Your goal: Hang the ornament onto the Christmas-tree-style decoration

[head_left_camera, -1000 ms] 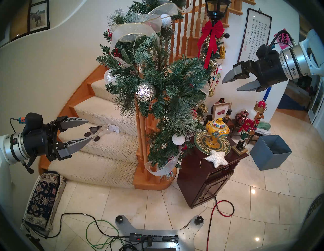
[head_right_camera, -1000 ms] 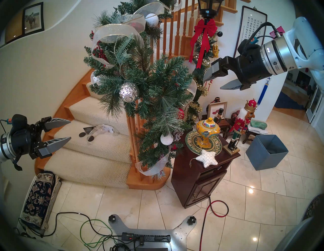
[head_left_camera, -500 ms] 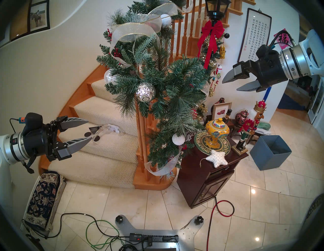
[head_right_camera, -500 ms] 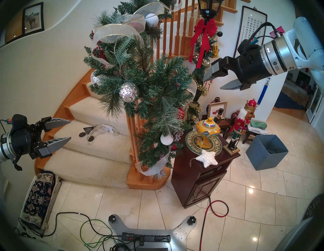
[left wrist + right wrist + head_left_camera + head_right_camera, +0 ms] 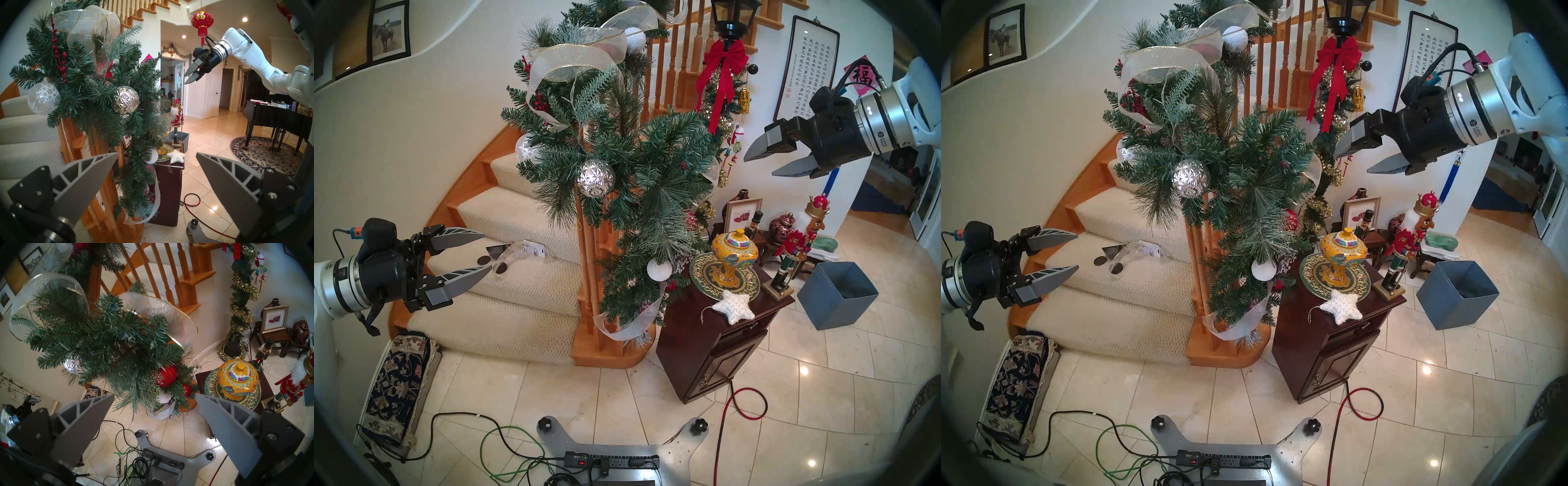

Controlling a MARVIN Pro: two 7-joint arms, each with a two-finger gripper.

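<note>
Both of our claws stand spread wide and empty. Our right gripper (image 5: 767, 164) hangs high beside the upper boughs, its fingers angled downward and touching nothing; our left gripper (image 5: 485, 251) sits lower on the far side of the stair rail, held level over the carpeted steps, likewise clear of everything.

Well below our right gripper, and a little toward our own body from its tips, the white star ornament (image 5: 733, 306) lies flat on the near corner of the dark wooden cabinet (image 5: 714, 356), one point overlapping the edge of the green and gold plate (image 5: 751, 288) that carries the yellow jar (image 5: 734, 256). Its thin gold string loop (image 5: 705, 314) trails off the star on the side toward the garland, hanging over the edge of the cabinet top. From our left gripper the star is far across, beyond the hanging greenery.

We judge the star light, soft and puffy, so it should give under the fingers rather than slip, and it looks unlikely to break. The glittery fuzz should offer fair friction. We would take it across the body or by one point, leaving the loop free to hang open; pinching the fine string itself looks hard for fingers this broad.

The pine garland (image 5: 619, 163) drapes between our two claws, level with and below our right gripper's tips. Its twigs look springy, so a stiff tip near the faceted silver ball (image 5: 595, 178) seems a fair hook, though the loop may snag on needles.
</note>
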